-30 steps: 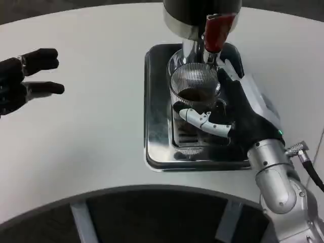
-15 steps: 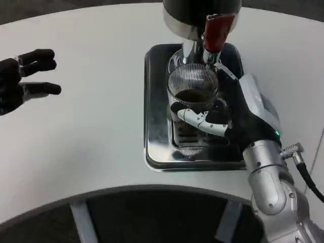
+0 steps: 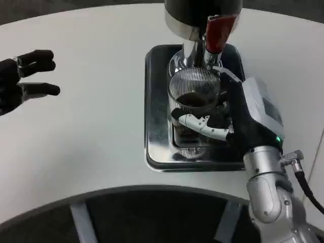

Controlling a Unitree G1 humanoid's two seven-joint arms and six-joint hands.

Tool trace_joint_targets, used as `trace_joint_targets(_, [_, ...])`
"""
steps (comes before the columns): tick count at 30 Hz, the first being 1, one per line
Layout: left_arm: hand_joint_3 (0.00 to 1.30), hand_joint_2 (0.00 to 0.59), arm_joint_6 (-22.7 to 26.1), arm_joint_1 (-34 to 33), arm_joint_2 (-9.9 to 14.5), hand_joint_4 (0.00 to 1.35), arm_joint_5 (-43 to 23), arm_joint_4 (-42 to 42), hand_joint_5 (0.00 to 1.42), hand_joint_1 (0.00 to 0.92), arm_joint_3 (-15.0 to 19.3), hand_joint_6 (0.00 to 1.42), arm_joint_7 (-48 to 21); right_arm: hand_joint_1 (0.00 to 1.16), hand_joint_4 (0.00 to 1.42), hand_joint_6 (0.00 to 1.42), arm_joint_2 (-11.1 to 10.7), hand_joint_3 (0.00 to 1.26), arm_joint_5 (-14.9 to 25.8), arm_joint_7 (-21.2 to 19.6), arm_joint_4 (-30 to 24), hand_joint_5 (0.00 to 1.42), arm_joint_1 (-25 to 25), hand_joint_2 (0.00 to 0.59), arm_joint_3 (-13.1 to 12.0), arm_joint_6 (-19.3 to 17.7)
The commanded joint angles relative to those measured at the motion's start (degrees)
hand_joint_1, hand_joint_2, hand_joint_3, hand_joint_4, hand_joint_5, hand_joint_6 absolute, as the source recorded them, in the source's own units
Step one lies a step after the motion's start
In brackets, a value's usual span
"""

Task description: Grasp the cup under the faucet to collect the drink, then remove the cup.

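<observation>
While the right robot hand (image 3: 238, 119) wraps its fingers (image 3: 200, 123) around the ribbed glass cup (image 3: 195, 96), it has slid a bit farther in than a second ago. The cup holds some dark drink and stands on the shiny tray (image 3: 157, 106) under the faucet (image 3: 218, 33). Over on the white tabletop (image 3: 91, 136), the left robot hand (image 3: 20, 81) hangs with fingers apart, holding nothing, almost unmoved.

The dispenser (image 3: 202, 15) is cropped at the top edge (body partly seen); the left hand (image 3: 20, 81) runs off-frame.
</observation>
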Motion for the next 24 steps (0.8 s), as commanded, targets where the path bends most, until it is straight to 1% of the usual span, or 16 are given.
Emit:
trace_joint_targets(1, [0.17,0.129,-0.79,1.01,1.31,0.1,0.59,0.16,0.28,0.0,-0.15,0.1,0.51,0.78,0.63,0.87,0.26,0.52,-0.64,-0.14,2.55,0.7,3.73,0.224,0.63,1.71])
trace_joint_targets(5, [0.17,0.132,-0.83,1.06,1.28,0.1,0.65,0.06,0.28,0.0,-0.22,0.1,0.7,0.79,0.71,0.97,0.52,0.56,-1.49,-1.9,2.95,0.79,4.2,0.233,0.63,1.3])
trace_joint_targets(13, [0.17,0.134,-0.91,0.94,1.08,0.11,0.77,0.2,0.28,0.0,-0.57,0.1,1.06,0.83,0.82,1.11,0.86,0.62,-2.03,-4.04,3.73,0.93,5.12,0.248,0.45,0.58])
trace_joint_targets(16, [0.18,0.134,-0.92,0.86,0.97,0.11,0.79,0.19,0.28,0.0,-0.71,0.1,1.17,0.84,0.88,1.2,0.99,0.66,-2.16,-4.58,4.03,1.03,5.19,0.256,0.43,0.39])
trace_joint_targets(17, [0.18,0.134,-0.92,0.84,0.95,0.11,0.8,0.2,0.28,0.0,-0.74,0.1,1.2,0.86,0.92,1.23,1.06,0.7,-2.12,-4.76,4.15,1.07,5.19,0.268,0.39,0.3])
trace_joint_targets(19, [0.18,0.134,-1.0,0.72,0.89,0.11,0.87,0.25,0.28,0.0,-0.85,0.1,1.31,0.87,0.97,1.29,1.2,0.73,-2.06,-5.3,4.55,1.13,5.23,0.274,0.32,-0.05])
trace_joint_targets(20, [0.18,0.134,-1.03,0.68,0.87,0.11,0.89,0.27,0.29,0.0,-0.89,0.1,1.35,0.9,1.02,1.33,1.24,0.77,-2.09,-5.55,4.77,1.19,5.22,0.293,0.31,-0.22])
trace_joint_targets(24, [0.18,0.135,-1.01,0.72,0.77,0.11,0.9,0.28,0.29,0.0,-1.13,0.1,1.47,0.92,1.11,1.41,1.23,0.84,-2.3,-6.4,5.39,1.26,5.24,0.323,0.32,-0.84])
